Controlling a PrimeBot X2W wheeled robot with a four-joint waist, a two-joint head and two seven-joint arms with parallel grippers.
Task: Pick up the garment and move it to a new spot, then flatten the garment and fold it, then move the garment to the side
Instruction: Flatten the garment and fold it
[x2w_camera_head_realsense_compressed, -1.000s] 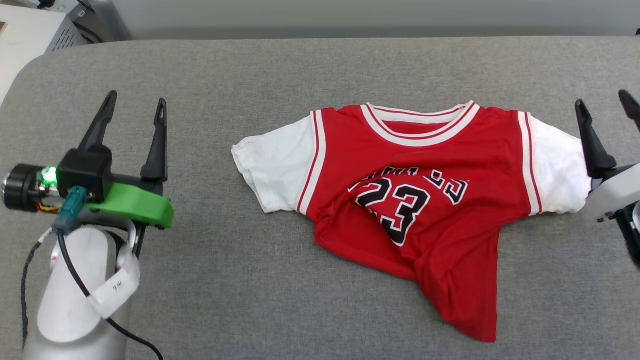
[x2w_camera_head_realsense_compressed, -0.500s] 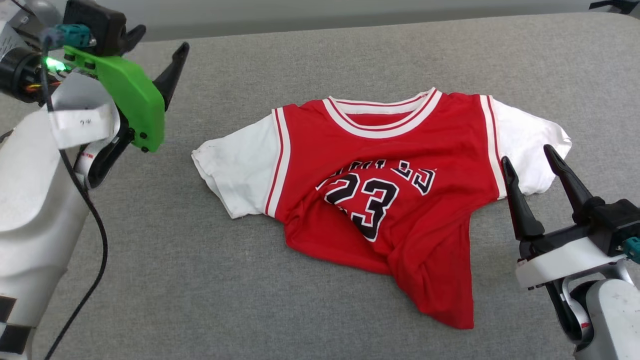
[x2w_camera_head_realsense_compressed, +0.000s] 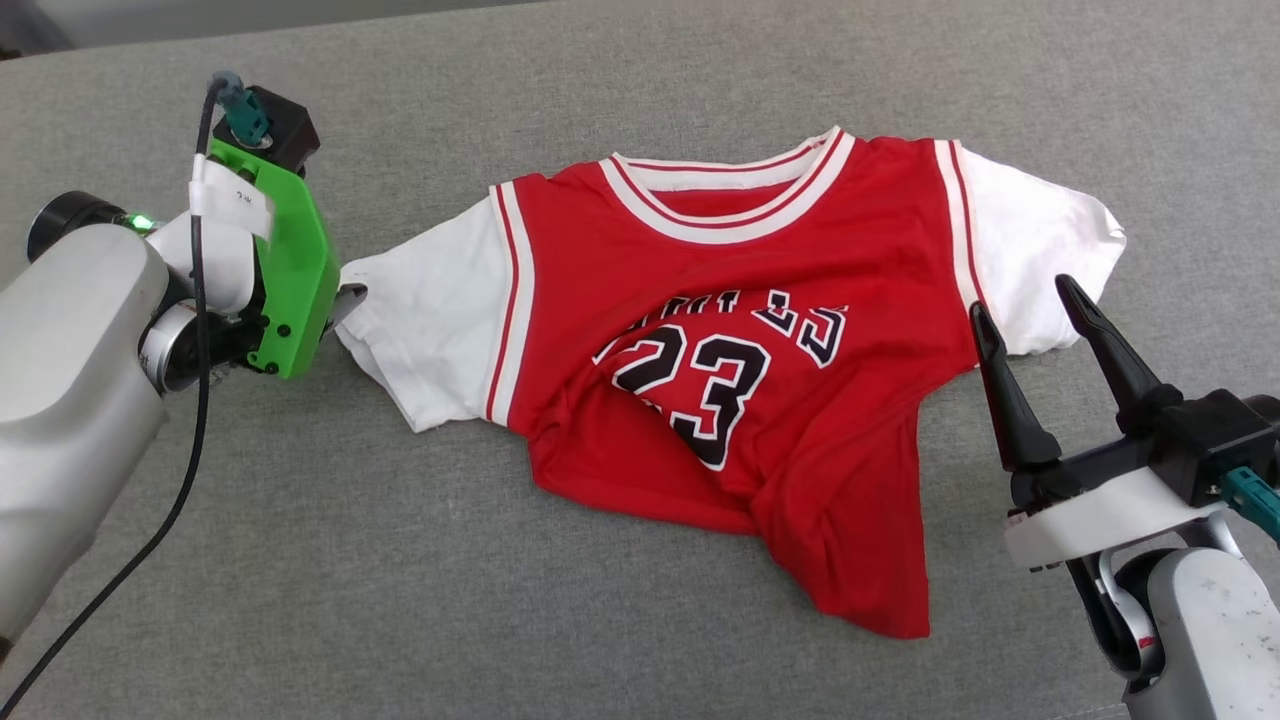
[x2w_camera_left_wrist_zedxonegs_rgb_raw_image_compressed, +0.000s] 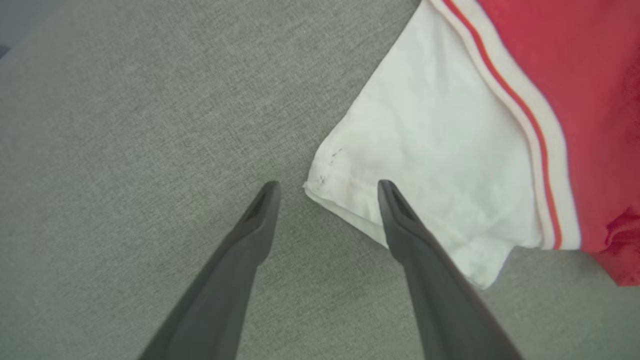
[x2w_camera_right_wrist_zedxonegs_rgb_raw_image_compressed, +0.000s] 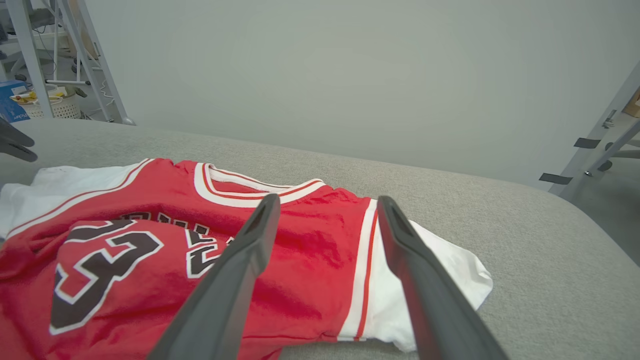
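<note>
The garment (x2w_camera_head_realsense_compressed: 720, 370), a red jersey with white sleeves and a black "23" print, lies face up on the grey padded table (x2w_camera_head_realsense_compressed: 400, 580). Its lower body is bunched and twisted toward the front right. My left gripper (x2w_camera_left_wrist_zedxonegs_rgb_raw_image_compressed: 327, 187) stands open, pointing down at the outer corner of the left white sleeve (x2w_camera_left_wrist_zedxonegs_rgb_raw_image_compressed: 430, 160); one finger is over the sleeve's edge, the other over bare table. In the head view its green mount (x2w_camera_head_realsense_compressed: 290, 270) hides most of the fingers. My right gripper (x2w_camera_head_realsense_compressed: 1022, 298) is open, hovering just in front of the right sleeve (x2w_camera_head_realsense_compressed: 1030, 240), holding nothing.
The grey table surface reaches well beyond the garment on all sides and curves off at its right end (x2w_camera_right_wrist_zedxonegs_rgb_raw_image_compressed: 575, 225). Behind it are a plain wall, metal frame legs (x2w_camera_right_wrist_zedxonegs_rgb_raw_image_compressed: 100, 65) and a white basket (x2w_camera_right_wrist_zedxonegs_rgb_raw_image_compressed: 60, 106) at the back left.
The head camera has tilted and turned. My left gripper swung in from the far left and now points down at the left sleeve's corner. The right gripper moved inward toward the garment.
</note>
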